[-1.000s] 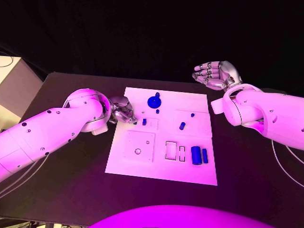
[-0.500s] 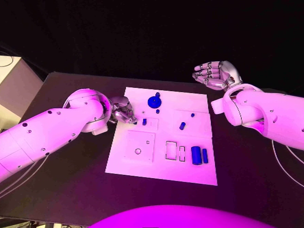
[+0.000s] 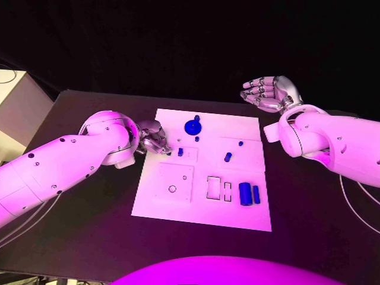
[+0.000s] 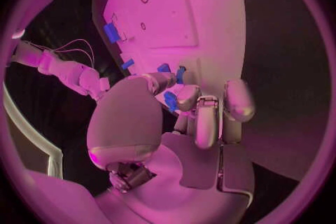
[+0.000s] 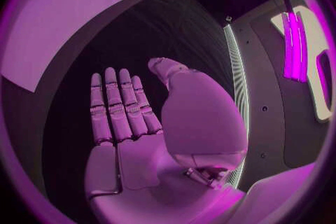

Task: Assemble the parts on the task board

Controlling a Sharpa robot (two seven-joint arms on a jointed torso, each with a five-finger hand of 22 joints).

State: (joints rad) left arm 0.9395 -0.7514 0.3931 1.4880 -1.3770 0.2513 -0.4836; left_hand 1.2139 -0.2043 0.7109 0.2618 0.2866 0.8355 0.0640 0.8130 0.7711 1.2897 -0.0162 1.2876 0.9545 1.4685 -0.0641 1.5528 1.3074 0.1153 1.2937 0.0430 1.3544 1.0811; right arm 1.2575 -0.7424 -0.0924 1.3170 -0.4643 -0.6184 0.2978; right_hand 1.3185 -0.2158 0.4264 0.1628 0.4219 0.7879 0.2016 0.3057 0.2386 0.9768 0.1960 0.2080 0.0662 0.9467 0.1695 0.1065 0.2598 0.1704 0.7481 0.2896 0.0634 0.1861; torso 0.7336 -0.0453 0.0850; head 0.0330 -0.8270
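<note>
Lying on the task board [image 3: 164, 205] blue parts [image 3: 244, 194], left hand [image 3: 154, 139] pinching one, right hand [image 3: 269, 93] empty, fingers straight

Left arm: reaches in low, bent toward the middle.
Left hand [image 3: 153, 138]: fingers curled in, pinching a small blue part [image 4: 170, 101] between thumb and fingers.
Right hand [image 3: 269, 93]: raised, holds nothing, fingers straight, side by side.
</note>
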